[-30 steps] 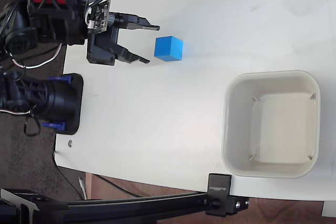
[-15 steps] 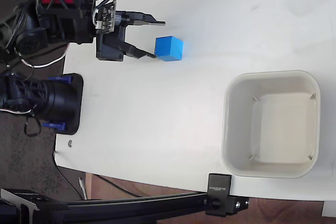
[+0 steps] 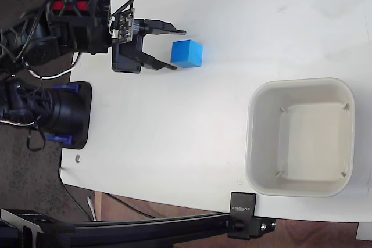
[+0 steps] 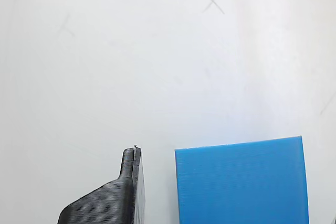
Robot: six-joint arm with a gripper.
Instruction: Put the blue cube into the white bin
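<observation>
A: On the white bench (image 3: 192,126), upper left in the fixed view: small matte bright-blue cube (image 3: 187,54), sitting untouched, well apart from the large cream plastic square bin (image 3: 251,137) standing empty.

B: Black two-finger jaws (image 3: 178,48): spreading wide, holding nothing, tips flanking the cube's near edge. Grasp, carry and drop are all remaining.

Blue cube (image 3: 187,53) sits flat on the white table, upper left-centre in the fixed view, bright matte blue, plain faces, nothing holding it. In the wrist view it fills the lower right (image 4: 241,182), top face squarely visible. White bin (image 3: 300,89), off-white square tub with rounded corners, thick rim, small inner corner ribs, stands upright lower right, empty, well apart from the cube.
</observation>
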